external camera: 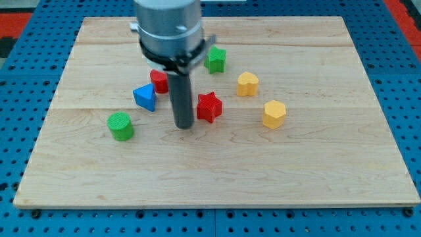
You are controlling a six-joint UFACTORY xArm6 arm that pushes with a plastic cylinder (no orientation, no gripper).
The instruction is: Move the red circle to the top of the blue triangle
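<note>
Red circle (158,80) up-left of my tip (183,126), w/ gap.

Arm (168,26) enters from the view's top: wide silver-grey metal cylinder, faint vertical sheen, cropped by the frame edge. Below it a black collar ring, slightly wider than the rod mount, with small black tabs sticking out at the view's left and right sides. From the collar a straight dark grey rod, round, matte, uniform thickness, with a lighter highlight down one side. My tip (183,126) is the rod's flat blunt lower end, same dark colour. No cables, screws or markings can be made out.
</note>
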